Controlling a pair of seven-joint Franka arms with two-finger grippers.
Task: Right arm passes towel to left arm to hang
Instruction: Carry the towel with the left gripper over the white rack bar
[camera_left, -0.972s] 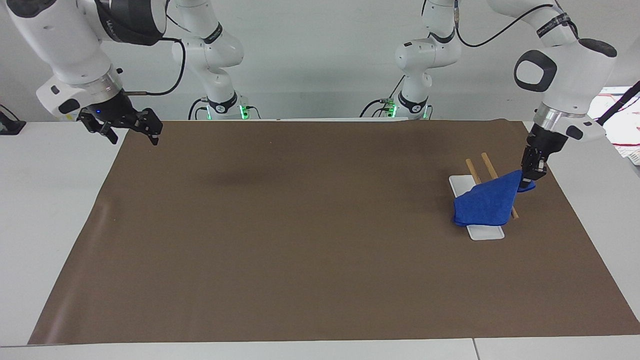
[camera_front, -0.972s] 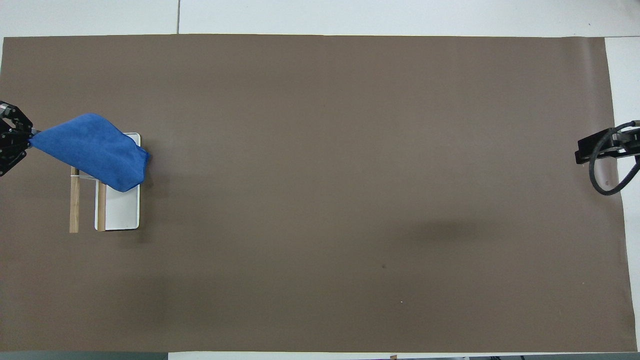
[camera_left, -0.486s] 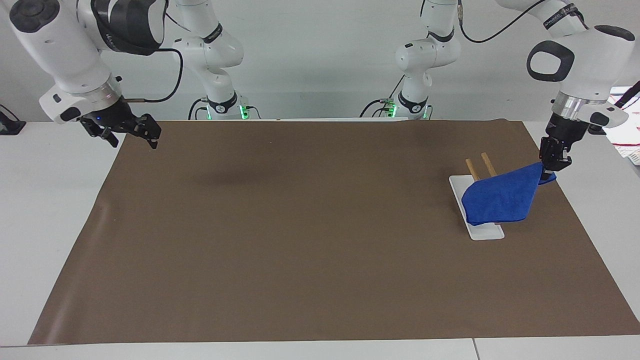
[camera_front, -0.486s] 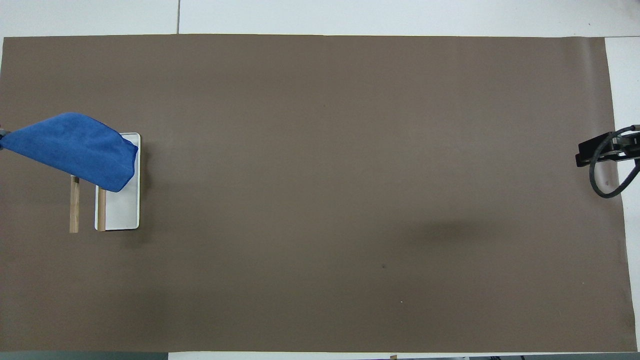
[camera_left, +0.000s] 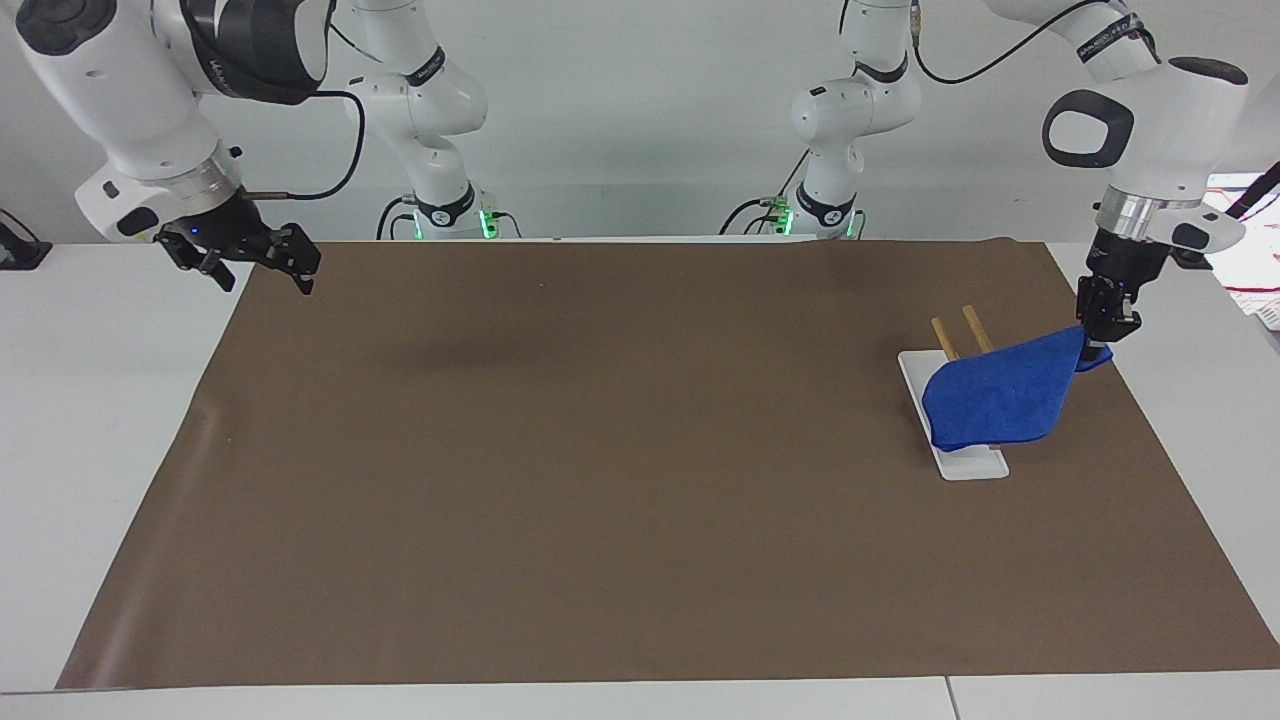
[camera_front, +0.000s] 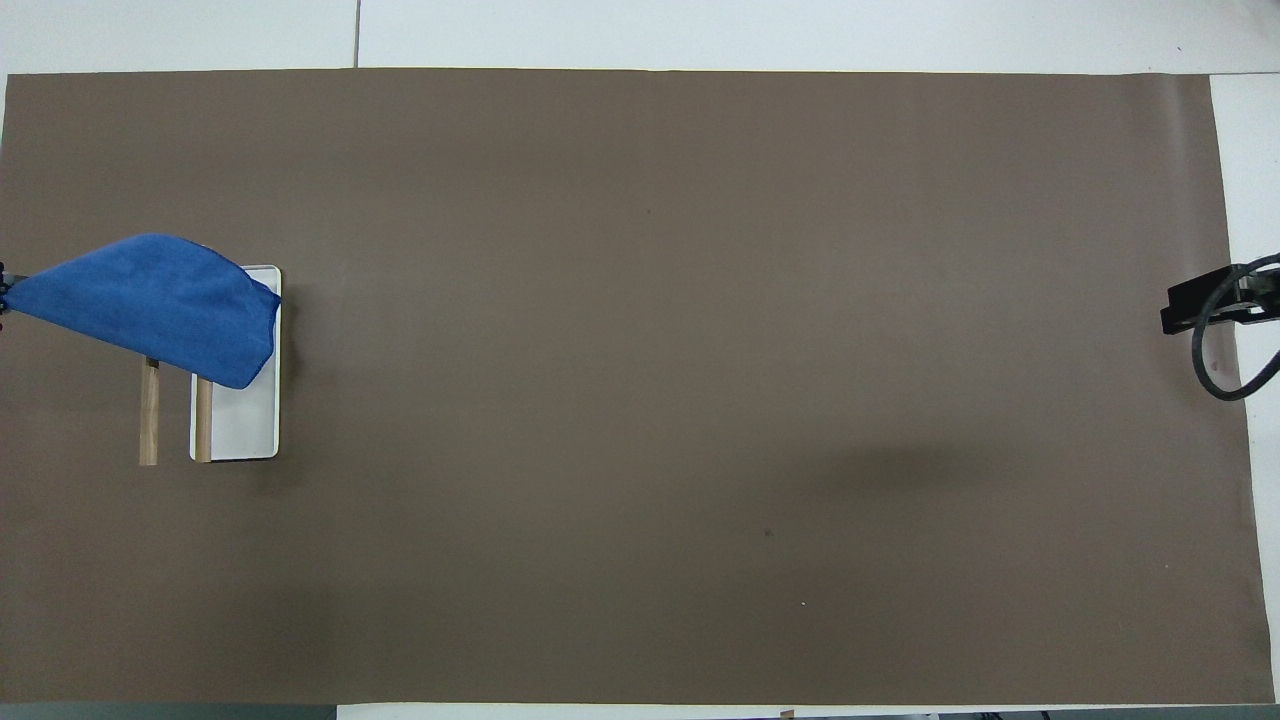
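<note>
Left claw (camera_left: 1103, 335) pinches soft blue towel (camera_left: 1000, 400) into a triangle.

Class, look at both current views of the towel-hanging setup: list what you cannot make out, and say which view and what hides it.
- Overhead view: the left gripper, shut on the towel, is cut off by the frame edge.
- Both views: the towel covers part of the wooden rails and the white base.
- Overhead view: the open right gripper is partly off frame; only part of it and its cable show.

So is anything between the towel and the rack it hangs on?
Nothing visible. The left gripper holds the towel by a corner, and it drapes over the rack's wooden bars. The right gripper waits.
</note>
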